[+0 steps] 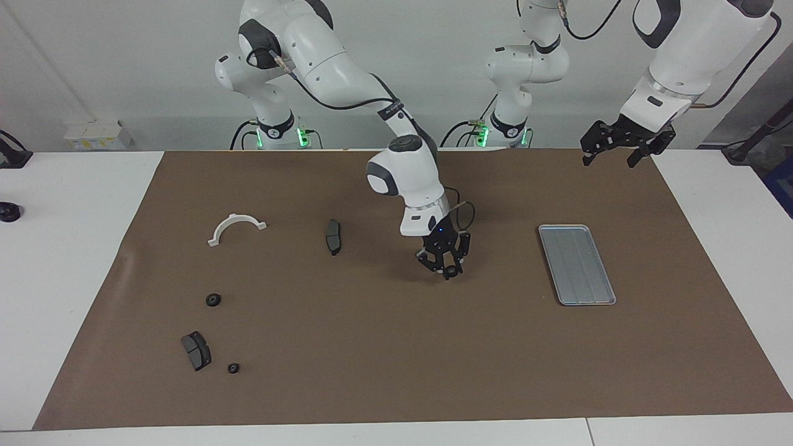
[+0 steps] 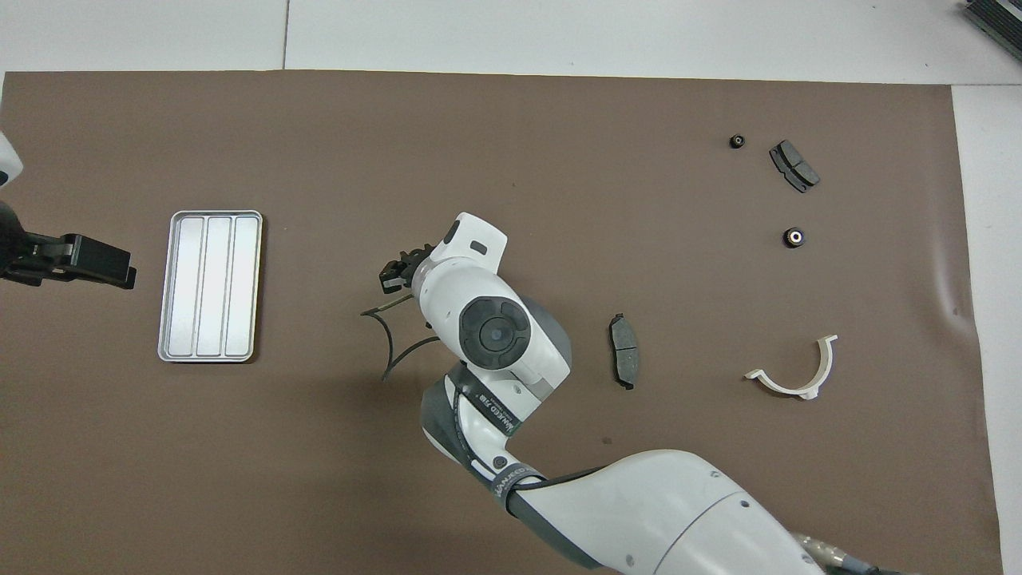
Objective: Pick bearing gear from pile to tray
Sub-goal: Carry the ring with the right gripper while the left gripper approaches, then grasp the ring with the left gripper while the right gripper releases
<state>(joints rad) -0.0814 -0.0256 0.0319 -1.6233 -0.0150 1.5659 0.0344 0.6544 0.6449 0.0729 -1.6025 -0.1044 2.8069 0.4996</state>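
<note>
My right gripper (image 1: 448, 271) is shut on a small black gear (image 1: 451, 272) and holds it above the brown mat, between a brake pad (image 1: 333, 236) and the silver tray (image 1: 576, 264). In the overhead view the right gripper (image 2: 397, 272) shows past the wrist, and the tray (image 2: 210, 286) lies toward the left arm's end. The pile lies scattered at the right arm's end: a black gear (image 1: 213, 300), a smaller gear (image 1: 233, 368), a second brake pad (image 1: 196, 350) and a white half-ring bracket (image 1: 235, 226). My left gripper (image 1: 624, 147) waits open in the air by the mat's corner.
The brown mat (image 1: 396, 371) covers most of the white table. A black cable (image 2: 387, 335) loops from the right wrist. A small dark object (image 1: 8, 212) sits on the white table off the mat at the right arm's end.
</note>
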